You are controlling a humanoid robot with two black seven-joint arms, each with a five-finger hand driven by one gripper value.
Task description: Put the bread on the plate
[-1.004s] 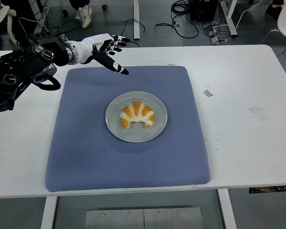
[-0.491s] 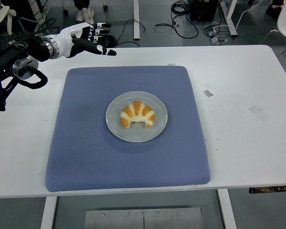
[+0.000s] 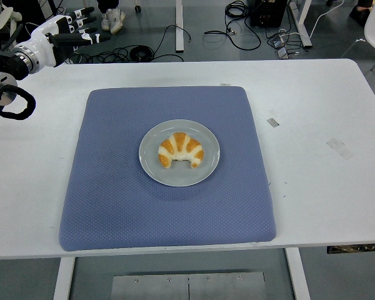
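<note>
The left hand (image 3: 65,32) hangs at the far left corner of the scene, beyond the far edge of the white table (image 3: 312,112), with its black, white-banded fingers (image 3: 87,14) stretched out straight and apart, holding nothing; its black arm runs off the left edge. The right hand is not in view. Little looks likely to go wrong from here, since the hand is well apart from everything on the table; the one risk would be the arm swinging back in low over the mat and clipping the plate's rim, which could slide the plate or tip the bread off it. A second, smaller hazard is the tangle of cables (image 3: 144,53) on the floor just beyond the table, near where the hand hovers, where a finger might snag if the hand dropped lower. Moving outward from the hand, a blue quilted mat (image 3: 112,200) covers the middle of the table, and a round grey plate (image 3: 151,167) sits near its centre. The croissant (image 3: 180,150) lies flat on the plate, wholly inside the rim, its two tips pointing toward the near edge, so the task looks complete. Nothing else is on the plate.
</note>
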